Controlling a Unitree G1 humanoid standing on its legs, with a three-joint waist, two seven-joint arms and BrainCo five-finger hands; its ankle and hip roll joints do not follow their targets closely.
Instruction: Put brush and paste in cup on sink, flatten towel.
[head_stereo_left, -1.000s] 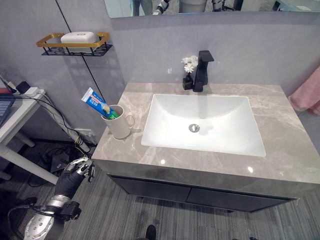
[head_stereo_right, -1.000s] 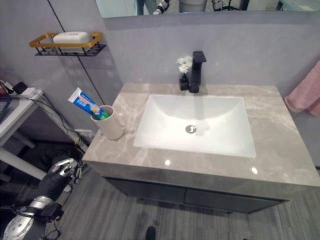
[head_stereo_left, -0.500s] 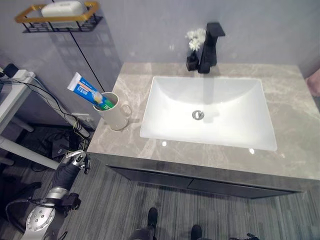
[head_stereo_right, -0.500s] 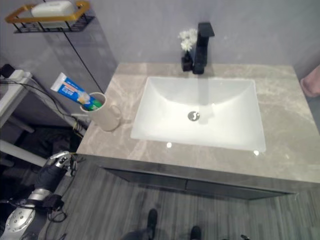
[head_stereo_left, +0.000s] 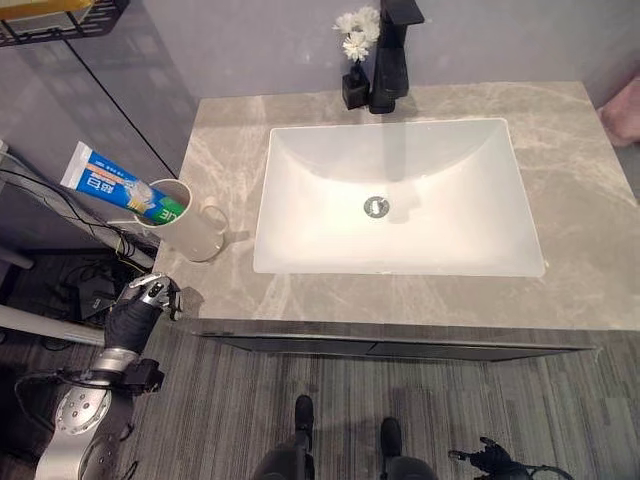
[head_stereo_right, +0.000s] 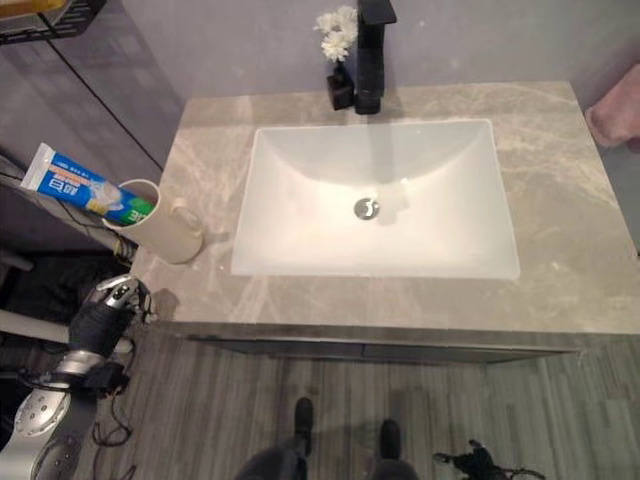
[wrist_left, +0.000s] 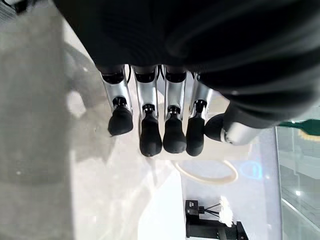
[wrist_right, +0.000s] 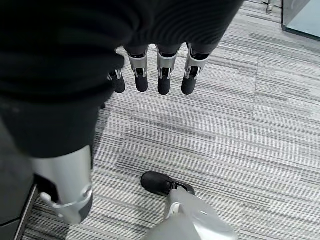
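Observation:
A cream cup (head_stereo_left: 196, 230) stands on the grey counter (head_stereo_left: 580, 230), left of the white basin (head_stereo_left: 390, 195). A blue and white toothpaste tube (head_stereo_left: 110, 183) leans out of the cup to the left, green cap down inside. My left hand (head_stereo_left: 138, 303) is beside the counter's front left corner with fingers (wrist_left: 150, 135) relaxed, holding nothing; past them shows the cup's handle. My right hand (wrist_right: 165, 80) hangs low over the striped floor, fingers straight and empty. A pink towel (head_stereo_left: 622, 108) hangs at the far right edge.
A black faucet (head_stereo_left: 392, 55) and a small vase of white flowers (head_stereo_left: 353, 30) stand behind the basin. A wire wall shelf (head_stereo_left: 60, 15) is at the upper left. Cables and a white table leg (head_stereo_left: 20, 320) lie left of the cabinet.
The camera has tilted down and closer over the counter, so the whole picture has shifted. My left hand stays by the counter's front left corner. The cup and paste have not moved.

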